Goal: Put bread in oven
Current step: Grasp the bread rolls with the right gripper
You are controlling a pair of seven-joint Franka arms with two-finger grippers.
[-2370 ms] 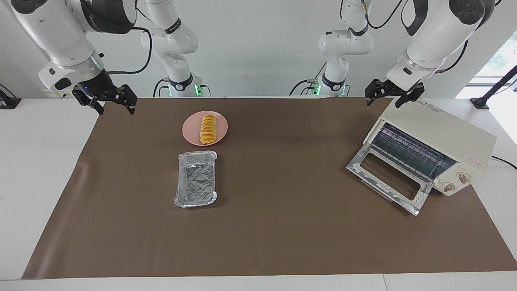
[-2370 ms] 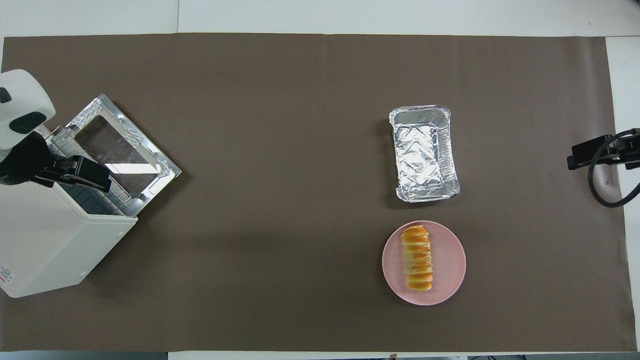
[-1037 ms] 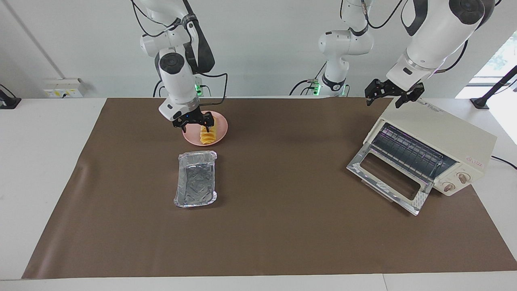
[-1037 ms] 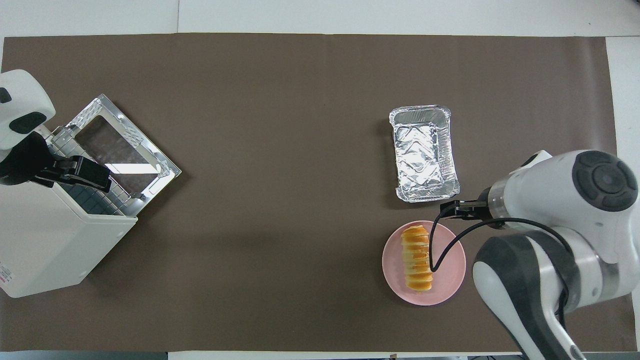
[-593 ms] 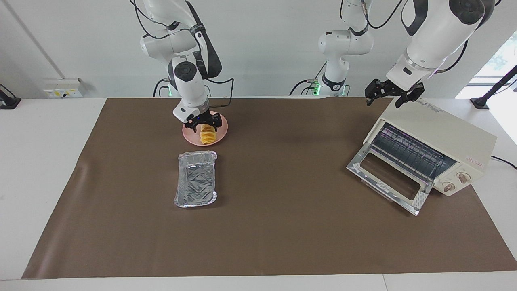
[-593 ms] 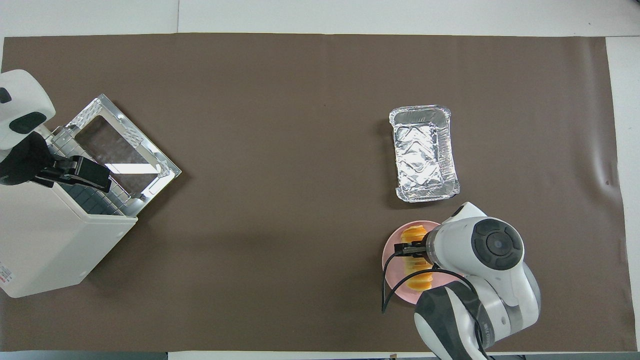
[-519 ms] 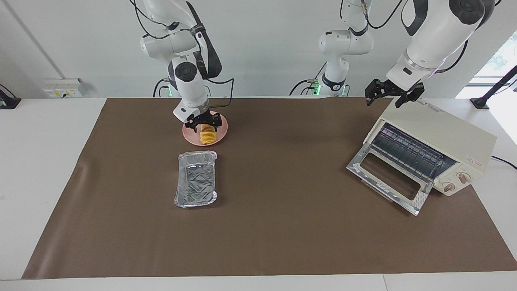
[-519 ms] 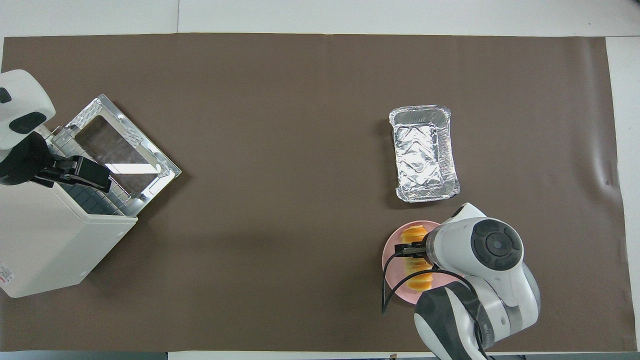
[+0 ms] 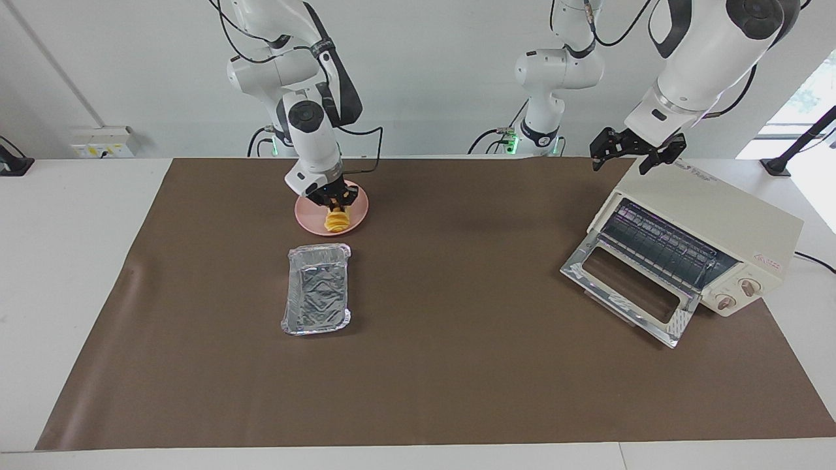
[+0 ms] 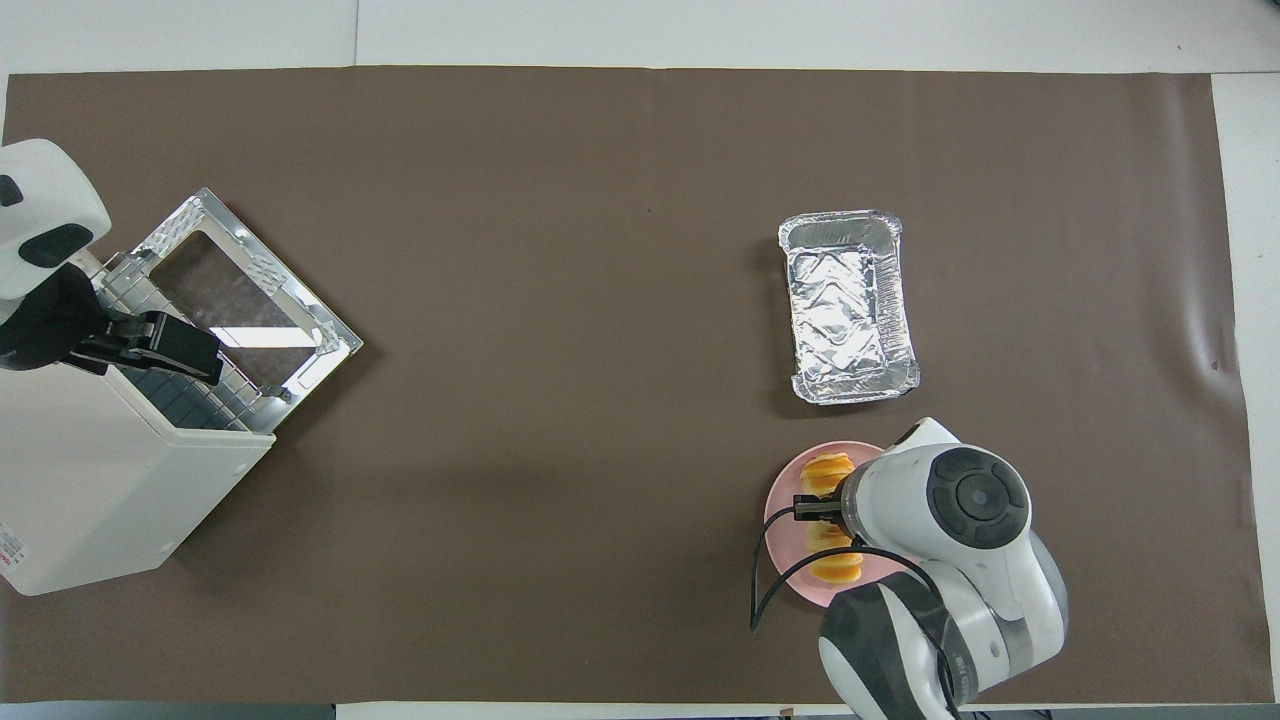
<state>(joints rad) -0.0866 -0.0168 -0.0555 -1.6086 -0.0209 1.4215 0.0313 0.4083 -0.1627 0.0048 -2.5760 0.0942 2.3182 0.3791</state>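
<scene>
The bread [image 9: 337, 222] is a golden ridged loaf that lies on a round pink plate [image 9: 309, 219] near the robots, toward the right arm's end. My right gripper [image 9: 337, 201] is down on the loaf's middle, its fingers closed in against the sides. In the overhead view the right wrist covers the middle of the bread [image 10: 828, 470]. The cream-white oven [image 9: 718, 215] stands at the left arm's end with its glass door [image 9: 627, 287] dropped open. My left gripper [image 9: 632, 153] waits open above the oven's top edge.
A silver foil tray [image 9: 317, 287] sits empty, just farther from the robots than the plate. The brown mat [image 9: 457, 339] covers the table between the plate and the oven. The oven's wire rack [image 9: 659, 245] shows inside.
My right arm swung in from the table's end, came down over the plate and closed its fingers on the bread. The left arm has not moved.
</scene>
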